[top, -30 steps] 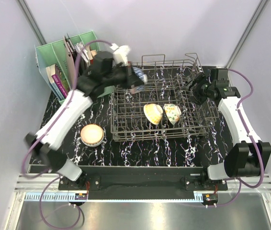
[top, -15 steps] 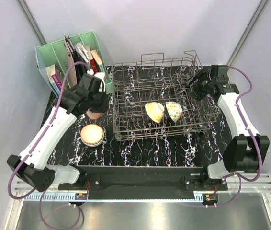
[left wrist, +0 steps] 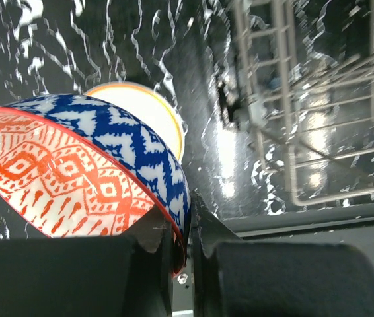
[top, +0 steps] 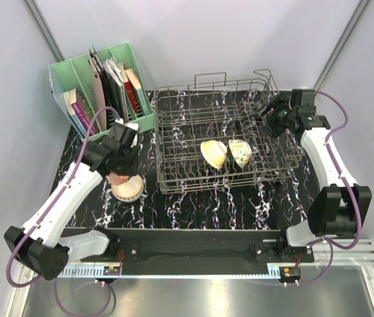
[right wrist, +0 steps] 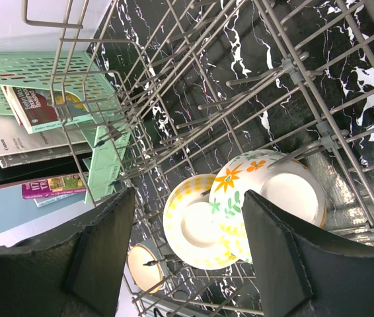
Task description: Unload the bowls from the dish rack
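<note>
My left gripper (left wrist: pixel 182 223) is shut on the rim of a bowl (left wrist: pixel 88 168) that is blue-and-white outside and red-orange patterned inside. It hangs tilted just above a cream bowl (left wrist: pixel 157 109) that sits on the table left of the dish rack (top: pixel 221 173). From above, the held bowl (top: pixel 115 177) overlaps that cream bowl (top: pixel 129 190). Two bowls stand on edge inside the rack: a yellow-patterned one (right wrist: pixel 197 228) and a floral cream one (right wrist: pixel 266 188). My right gripper (right wrist: pixel 190 198) is open above the rack's right end (top: pixel 264 117), empty.
A green file holder (top: pixel 88 72) with books stands at the back left, close to the rack's corner. The rack's handle loops (top: pixel 211 79) and upright tines rise along the far side. The table is black marble-patterned (top: pixel 200 208).
My left arm has carried the blue-and-white bowl from the rack's back-left corner leftward and down, over the cream bowl on the table. The right arm has barely moved.
</note>
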Available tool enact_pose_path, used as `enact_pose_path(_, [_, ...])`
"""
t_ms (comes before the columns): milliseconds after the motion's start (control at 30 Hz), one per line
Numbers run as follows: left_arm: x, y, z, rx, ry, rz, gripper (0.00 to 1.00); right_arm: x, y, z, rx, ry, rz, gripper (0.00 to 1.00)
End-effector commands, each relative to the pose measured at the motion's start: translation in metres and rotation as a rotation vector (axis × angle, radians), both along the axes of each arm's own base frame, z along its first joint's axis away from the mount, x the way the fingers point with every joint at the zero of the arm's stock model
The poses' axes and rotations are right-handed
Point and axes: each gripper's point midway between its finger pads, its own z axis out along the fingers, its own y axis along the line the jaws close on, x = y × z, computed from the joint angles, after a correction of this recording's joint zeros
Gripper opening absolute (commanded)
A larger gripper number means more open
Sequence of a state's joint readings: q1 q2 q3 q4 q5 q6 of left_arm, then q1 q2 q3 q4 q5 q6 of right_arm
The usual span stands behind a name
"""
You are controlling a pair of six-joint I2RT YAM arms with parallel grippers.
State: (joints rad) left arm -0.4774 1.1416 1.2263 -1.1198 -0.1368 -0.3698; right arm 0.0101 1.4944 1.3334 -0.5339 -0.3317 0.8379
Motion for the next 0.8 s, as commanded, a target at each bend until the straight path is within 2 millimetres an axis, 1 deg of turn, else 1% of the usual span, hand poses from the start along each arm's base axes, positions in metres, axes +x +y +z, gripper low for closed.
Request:
enact_pose_path(0, [0.015, 0.004, 0.001, 0.034, -0.042, 0.016, 0.0, -0.014, 0.012, -0.044, 0.067, 0.184, 0.02, 0.74])
enact_pose_path(200, [0.018, 0.006, -0.014, 0.078, 0.004, 0.017, 0.0, -0.015, 0.024, -0.04, 0.072, 0.179, 0.05, 0.74])
enact_pose_path(300, [0.013, 0.005, -0.022, 0.08, 0.04, 0.018, 0.0, -0.016, 0.027, -0.042, 0.08, 0.187, 0.059, 0.74])
enact_pose_path(400, [0.003, 0.007, -0.037, 0.089, 0.102, 0.028, 0.0, -0.018, 0.03, -0.043, 0.081, 0.19, 0.069, 0.74])
enact_pose_path(500, [0.0, 0.01, -0.043, 0.101, 0.118, 0.045, 0.0, -0.018, 0.032, -0.04, 0.081, 0.179, 0.081, 0.74])
enact_pose_path(600, [-0.004, 0.013, -0.051, 0.121, 0.147, 0.051, 0.0, -0.016, 0.036, -0.029, 0.06, 0.138, 0.099, 0.74])
enact_pose_path(700, [-0.007, 0.012, -0.056, 0.118, 0.17, 0.044, 0.0, -0.014, 0.043, -0.016, 0.052, 0.101, 0.13, 0.74])
enact_pose_path(767, [-0.008, 0.012, -0.06, 0.126, 0.183, 0.042, 0.0, -0.014, 0.049, -0.004, 0.053, 0.07, 0.148, 0.75])
